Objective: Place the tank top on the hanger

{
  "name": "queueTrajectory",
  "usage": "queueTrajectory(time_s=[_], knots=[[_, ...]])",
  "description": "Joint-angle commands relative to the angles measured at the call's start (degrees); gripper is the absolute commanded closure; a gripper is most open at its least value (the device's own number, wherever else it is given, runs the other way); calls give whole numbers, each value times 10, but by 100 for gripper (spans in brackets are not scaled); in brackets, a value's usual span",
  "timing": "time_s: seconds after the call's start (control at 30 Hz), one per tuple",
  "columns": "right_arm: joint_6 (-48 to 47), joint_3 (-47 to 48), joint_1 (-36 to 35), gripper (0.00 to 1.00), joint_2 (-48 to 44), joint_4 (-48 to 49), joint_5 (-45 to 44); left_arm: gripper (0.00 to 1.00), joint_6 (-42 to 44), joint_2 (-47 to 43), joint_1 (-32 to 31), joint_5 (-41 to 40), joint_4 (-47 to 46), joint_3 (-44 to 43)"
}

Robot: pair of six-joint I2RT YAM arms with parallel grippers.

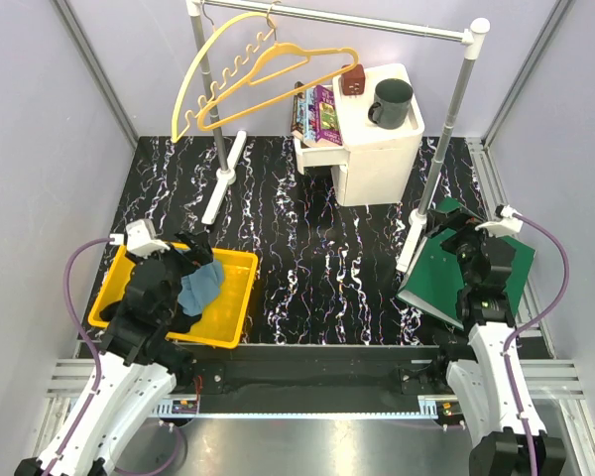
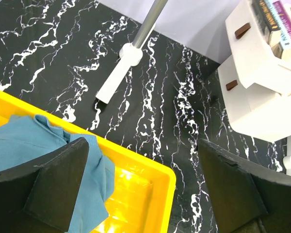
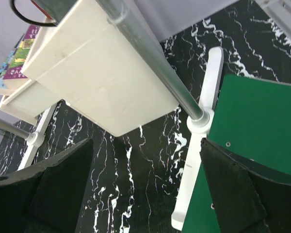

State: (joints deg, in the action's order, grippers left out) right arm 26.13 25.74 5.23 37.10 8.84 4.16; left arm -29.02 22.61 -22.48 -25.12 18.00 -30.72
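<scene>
The left hand (image 2: 143,144) is being held over the yellow tray (image 2: 153,167) with its fingers spread wide, and nothing is being pinched between them. The tank top (image 2: 34,141) is lying crumpled in this tray, just beside one finger; whether it is being touched cannot be told. The right hand (image 3: 145,145) is being held spread and empty too, above the green board (image 3: 262,121). The hanger (image 1: 312,50) is hanging bare on the rail (image 1: 337,18) at the far side of the surface (image 1: 317,248), well apart from the shirt. The task is judged as hardly begun: grasping, lifting, carrying and dressing the hanger are all left.
</scene>
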Motion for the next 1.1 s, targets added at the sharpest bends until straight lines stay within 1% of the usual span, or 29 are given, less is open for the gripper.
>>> queueTrajectory(time_s=[0.0, 0.1, 0.27, 0.33, 0.4, 0.47, 0.53, 0.57, 0.6, 0.67, 0.77, 0.9, 1.0, 1.07], knots=[[19, -10, -2, 0, -15, 26, -1, 1, -7, 13, -4, -18, -2, -9], [27, -31, -2, 0, -42, 49, -14, 1, -12, 20, -5, -31, 8, -14], [38, -39, -2, 0, -68, 44, -34, 1, -27, 22, -6, -26, 12, -9], [38, -43, -2, 0, -74, 47, -25, 1, -27, 25, -5, -19, 16, -2], [22, -46, -2, 0, -75, 64, 25, 1, -33, 45, -6, -21, 25, 3], [5, -43, -2, 0, -63, 70, 65, 1, -35, 86, -5, -9, 34, 0], [0, -31, -2, 1, -50, 63, 70, 1, -36, 121, -6, 9, 38, -7], [-4, -26, -2, 0, -35, 54, 73, 1, -35, 162, -6, 13, 40, -16], [-5, -21, -2, 0, -25, 48, 72, 1, -38, 183, -5, 14, 53, -23], [-6, -5, -2, 0, 1, 35, 71, 1, -43, 244, -5, 7, 70, -42], [-1, 6, -2, 0, 26, 27, 69, 1, -60, 289, -5, -8, 90, -44], [7, 9, -2, 0, 38, 35, 76, 1, -104, 275, -5, -33, 91, -12], [16, 10, -2, 0, 45, 47, 86, 1, -113, 257, -5, -69, 92, 9], [18, 10, -2, 0, 50, 51, 89, 1, -121, 249, -5, -75, 92, 17]])
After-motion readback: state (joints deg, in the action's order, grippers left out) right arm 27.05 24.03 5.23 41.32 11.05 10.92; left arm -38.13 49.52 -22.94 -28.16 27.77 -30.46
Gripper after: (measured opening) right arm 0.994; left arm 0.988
